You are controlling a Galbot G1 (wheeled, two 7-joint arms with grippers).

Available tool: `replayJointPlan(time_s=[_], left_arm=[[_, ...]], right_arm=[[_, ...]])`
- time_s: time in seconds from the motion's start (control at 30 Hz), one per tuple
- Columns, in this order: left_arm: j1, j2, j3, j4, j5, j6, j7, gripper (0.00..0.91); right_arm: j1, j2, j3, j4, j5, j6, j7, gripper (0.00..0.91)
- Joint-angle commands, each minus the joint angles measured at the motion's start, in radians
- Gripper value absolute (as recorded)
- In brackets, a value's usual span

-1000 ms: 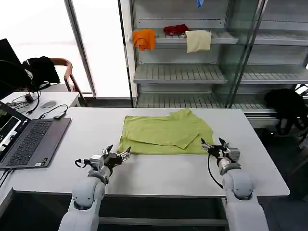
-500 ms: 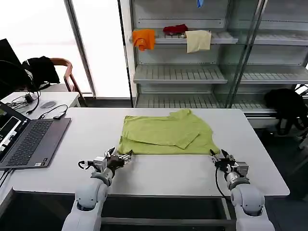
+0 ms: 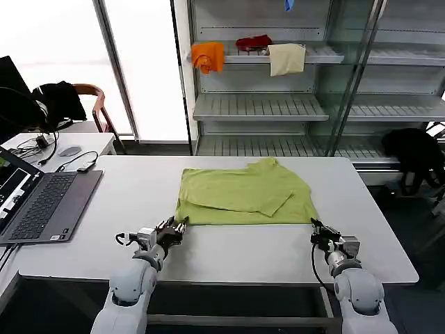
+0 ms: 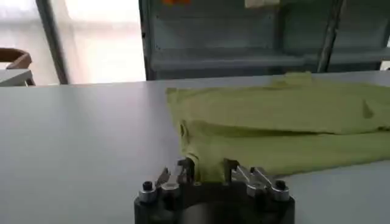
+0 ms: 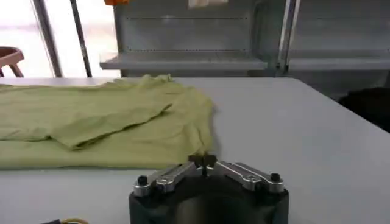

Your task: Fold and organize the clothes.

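Note:
The lime yellow-green T-shirt (image 3: 243, 195) lies partly folded on the white table (image 3: 229, 254), one sleeve turned over its middle. My left gripper (image 3: 177, 227) rests on the table at the shirt's near left corner. In the left wrist view the T-shirt (image 4: 280, 122) has that corner between the closed fingers of the shut left gripper (image 4: 207, 169). My right gripper (image 3: 318, 228) is at the near right corner. In the right wrist view the right gripper (image 5: 204, 159) is shut, with the hem tip of the T-shirt (image 5: 91, 122) pinched between its fingertips.
An open laptop (image 3: 42, 202) sits on the table's left side. Behind the table a glass-fronted shelf unit holds an orange cloth (image 3: 208, 56), a red cloth (image 3: 254, 42) and a cream cloth (image 3: 286, 59). Black garments lie on a chair (image 3: 59, 97) and at the far right (image 3: 417, 149).
Both grippers dropped toward the table's near edge and reached the shirt's near corners. Both shut. The shirt's near hem shifted slightly right.

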Motion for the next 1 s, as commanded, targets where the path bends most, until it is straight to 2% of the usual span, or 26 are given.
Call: replayJointPlan(time_s=[0.03,0.27,0.4,0.67,1.0], left_arm=[[0.002,0.000,0.001,-0.002,0.026,0.001,0.009,0.000],[0.064,0.041,-0.001,-0.066,0.046,0.002,0.020,0.000],[0.134,0.087,-0.030,-0.132,0.021,0.002,0.022,0.000],[0.319,0.172,-0.117,-0.281,-0.050,0.001,0.017,0.000],[0.465,0.196,-0.219,-0.354,-0.064,0.002,0.019,0.000]], right_arm=[[-0.020,-0.004,0.002,0.027,0.006,-0.004,0.003,0.000],[-0.142,-0.015,-0.012,0.224,0.072,-0.111,0.047,0.000],[-0.236,-0.004,-0.040,0.328,0.067,-0.112,0.064,0.000],[-0.344,0.011,-0.114,0.408,0.006,-0.113,0.103,0.000],[-0.432,0.008,-0.187,0.458,-0.063,-0.113,0.122,0.000]])
